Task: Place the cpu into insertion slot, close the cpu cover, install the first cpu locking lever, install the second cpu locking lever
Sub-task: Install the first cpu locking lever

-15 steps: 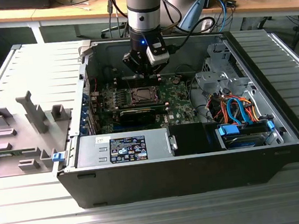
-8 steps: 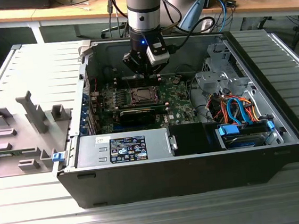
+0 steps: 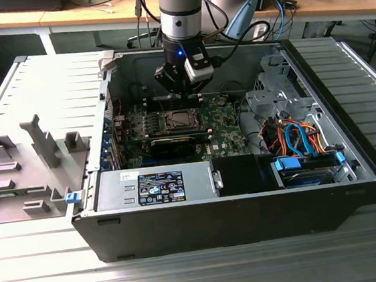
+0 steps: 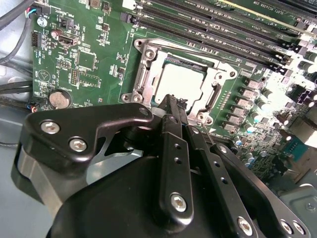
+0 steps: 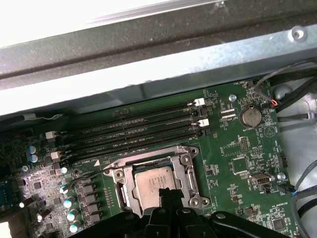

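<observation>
The gripper (image 4: pixel 171 101) is hovering low over the insertion slot (image 5: pixel 156 178) inside the open computer case (image 3: pixel 354 184), its two black fingers (image 5: pixel 167 196) pressed together with no gap visible between them and nothing held. The cpu (image 4: pixel 181 82) is lying flat inside the socket, its pale metal face level with the surrounding frame — a position consistent with the chip already being seated rather than carried. The cpu cover (image 4: pixel 148 59) is appearing as a silvery frame around the chip; whether it is fully lowered cannot be judged from these views. The closed fingertips are pointing at the socket edge nearest the wrist, probably because a narrow, closed tip is suited to pushing a thin plate or lever. In the exterior view the arm (image 3: pixel 178 11) is standing nearly vertical above the motherboard (image 3: pixel 223 120) — giving straight downward access. The memory slots (image 5: pixel 133 131) are lying just beside the socket.
</observation>
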Motion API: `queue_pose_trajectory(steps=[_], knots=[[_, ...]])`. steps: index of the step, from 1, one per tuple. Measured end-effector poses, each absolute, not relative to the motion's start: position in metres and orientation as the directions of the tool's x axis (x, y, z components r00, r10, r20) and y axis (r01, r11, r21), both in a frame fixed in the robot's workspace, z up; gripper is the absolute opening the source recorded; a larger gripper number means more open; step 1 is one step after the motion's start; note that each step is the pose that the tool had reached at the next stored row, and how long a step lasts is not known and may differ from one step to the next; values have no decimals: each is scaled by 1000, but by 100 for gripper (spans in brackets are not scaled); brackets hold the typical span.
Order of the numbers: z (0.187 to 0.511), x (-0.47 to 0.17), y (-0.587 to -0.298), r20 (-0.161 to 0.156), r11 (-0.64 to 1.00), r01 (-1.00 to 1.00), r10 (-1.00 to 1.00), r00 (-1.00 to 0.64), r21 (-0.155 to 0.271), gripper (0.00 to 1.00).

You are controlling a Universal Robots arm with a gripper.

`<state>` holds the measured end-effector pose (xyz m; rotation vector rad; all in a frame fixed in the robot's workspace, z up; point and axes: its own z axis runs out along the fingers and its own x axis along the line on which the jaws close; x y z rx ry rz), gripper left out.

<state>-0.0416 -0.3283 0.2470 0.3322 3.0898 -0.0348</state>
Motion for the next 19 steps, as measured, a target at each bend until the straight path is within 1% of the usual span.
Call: queue_pose_trajectory(steps=[19], knots=[[247,-42,-328,-36,981,193,193,-981,-19,11]])
